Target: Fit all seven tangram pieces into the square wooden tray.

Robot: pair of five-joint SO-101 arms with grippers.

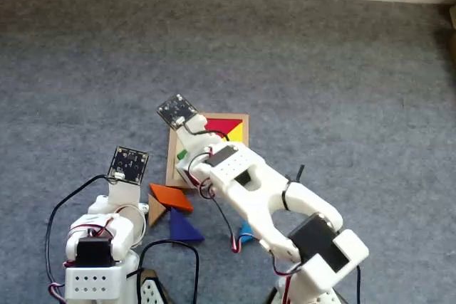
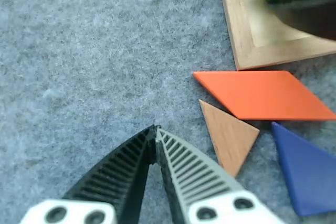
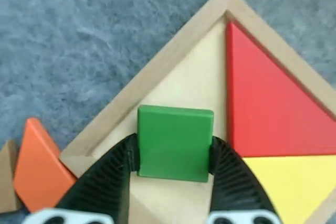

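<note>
Right wrist view: right end effector (image 3: pixel 173 153) lets go of green square wooden piece (image 3: pixel 176 140).
Set in square wooden tray (image 3: pixel 157 68), probably for fitting.

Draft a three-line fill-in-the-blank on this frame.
The right gripper is letting go of the ____ square at the tray.
In the tray, a ____ piece lies beside the red triangle.
Outside the tray, the four-sided piece by its corner is ____.
Missing: green; yellow; orange.

Green square (image 3: pixel 175 142), red triangle (image 3: pixel 265 103), orange parallelogram (image 2: pixel 262 95)
</note>
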